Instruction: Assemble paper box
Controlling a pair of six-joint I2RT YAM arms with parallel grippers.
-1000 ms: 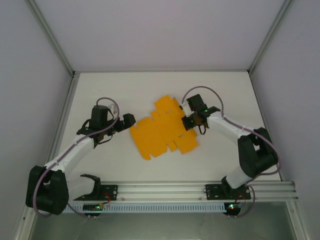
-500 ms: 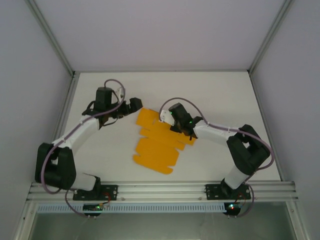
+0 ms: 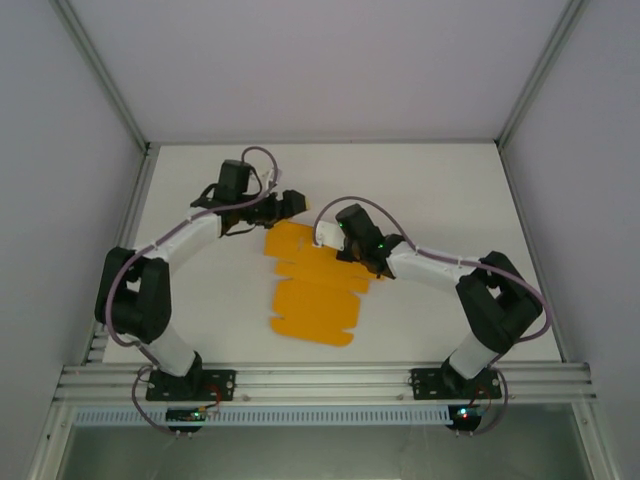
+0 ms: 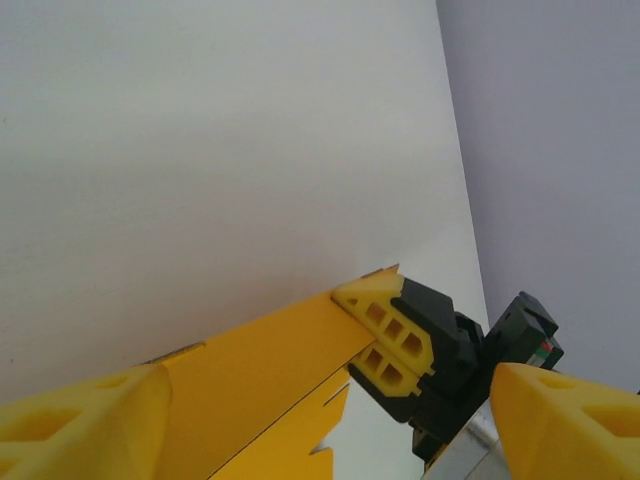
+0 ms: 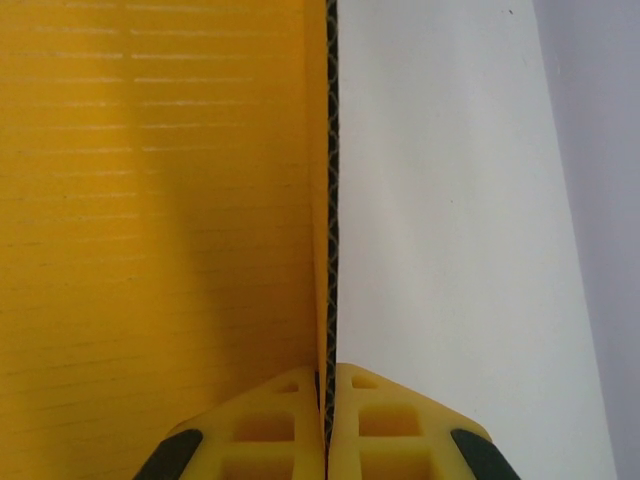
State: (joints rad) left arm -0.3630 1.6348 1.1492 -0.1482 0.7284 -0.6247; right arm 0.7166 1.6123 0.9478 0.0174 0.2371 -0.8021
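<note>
Viewing overhead, we see right gripper (image 5: 327, 385) clamping the paper box (image 3: 315, 300) edge, left gripper (image 3: 289, 204) spread wide at its far corner.

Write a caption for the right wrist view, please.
Right gripper pinching one edge of the paper box, white table beside it.

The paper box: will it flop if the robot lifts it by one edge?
Probably it bends at its fold lines: the paper box is one thin sheet with cut flaps. The edge pinched by the right gripper shows a ribbed inner layer, so each panel may stay fairly stiff. It looks light, so a push might slide it across the table.
</note>
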